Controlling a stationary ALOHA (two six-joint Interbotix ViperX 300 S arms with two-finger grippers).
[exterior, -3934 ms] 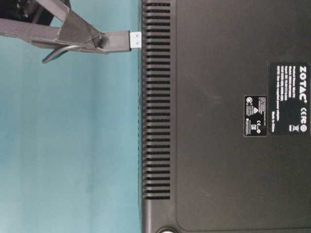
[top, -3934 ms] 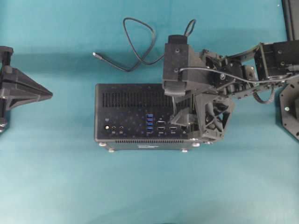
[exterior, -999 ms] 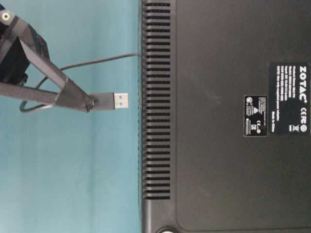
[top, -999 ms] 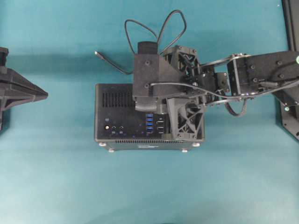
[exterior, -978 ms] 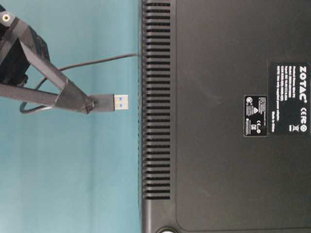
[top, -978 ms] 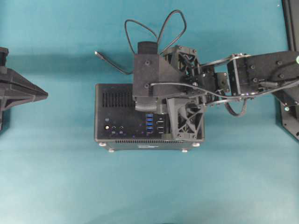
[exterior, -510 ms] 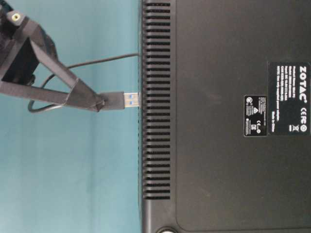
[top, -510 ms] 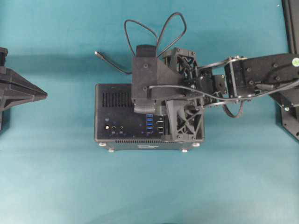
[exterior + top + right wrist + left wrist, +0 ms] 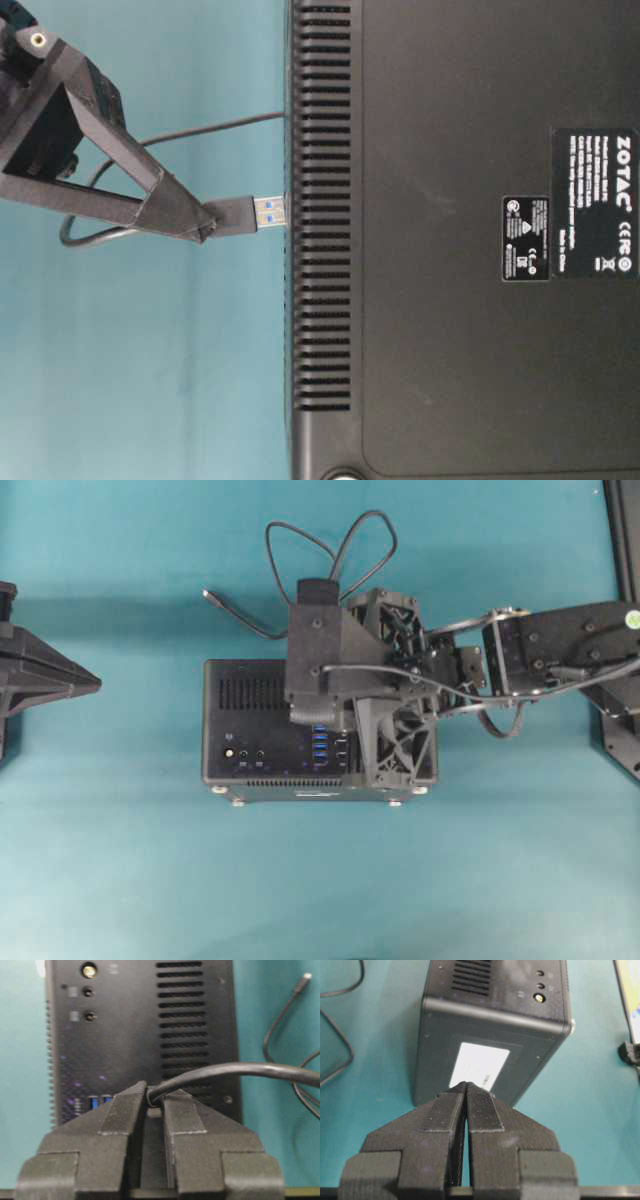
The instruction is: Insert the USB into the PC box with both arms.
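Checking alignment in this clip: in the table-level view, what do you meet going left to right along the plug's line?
Right gripper shut on the USB's black plug body → its silver, blue-cored plug tip, just reaching the PC box edge → vent slots → the PC box's plain black panel → small label → ZOTAC label.

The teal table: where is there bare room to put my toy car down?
The teal table is bare in front of the PC box, and between the box and the left gripper. Behind the box it is crowded: the USB cable loops there, and the right gripper hangs over the box.
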